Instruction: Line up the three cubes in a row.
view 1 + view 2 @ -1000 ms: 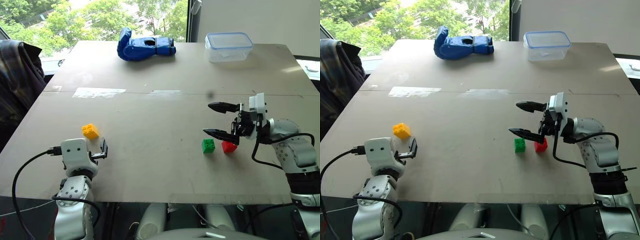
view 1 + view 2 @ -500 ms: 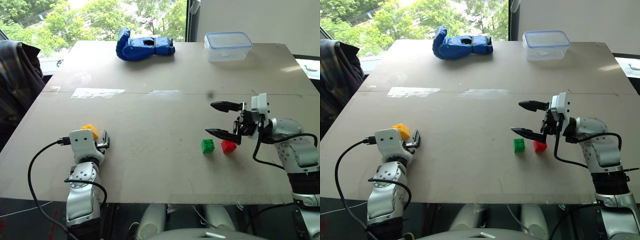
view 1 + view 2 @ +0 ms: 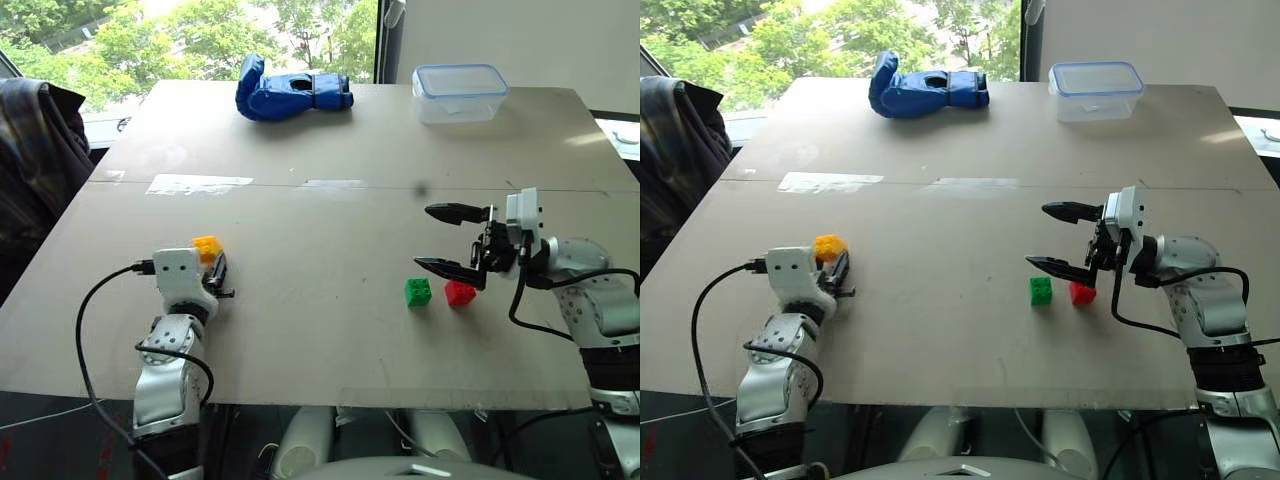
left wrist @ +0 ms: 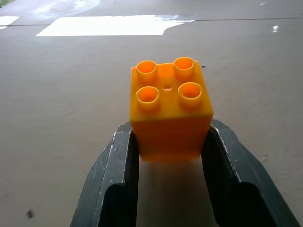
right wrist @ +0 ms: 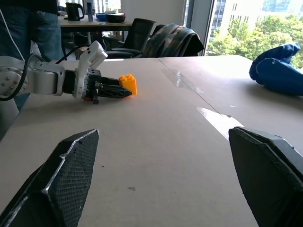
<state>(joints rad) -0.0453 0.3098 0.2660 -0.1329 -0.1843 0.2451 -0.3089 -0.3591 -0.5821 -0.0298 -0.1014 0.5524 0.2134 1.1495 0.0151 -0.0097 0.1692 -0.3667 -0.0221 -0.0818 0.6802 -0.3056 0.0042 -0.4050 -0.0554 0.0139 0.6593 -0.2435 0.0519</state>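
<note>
Brown tabletop (image 3: 320, 230) fills most of the frame, with a window and green trees along the top edge. At lower left in the left eye view, the left gripper (image 3: 217, 272) has its two black fingers clamped on the yellow cube (image 3: 207, 246); the left wrist view shows each finger (image 4: 116, 165) pressed against a lower side of the cube, studs facing up. At centre right, the green cube (image 3: 418, 292) and the red cube (image 3: 459, 293) sit just beside each other on the table, already forming a short row. The right gripper (image 3: 447, 240) hovers just above and behind them, its fingers spread wide and holding nothing. The step in hand is probably carrying the yellow cube across to join the pair; it would go best lifted clear of the surface, kept level, and set down in line with the other two without nudging them. At upper right stands a clear lidded container (image 3: 458, 92); nothing can be made out inside it. A blue glove (image 3: 290, 90) lies at upper centre.
</note>
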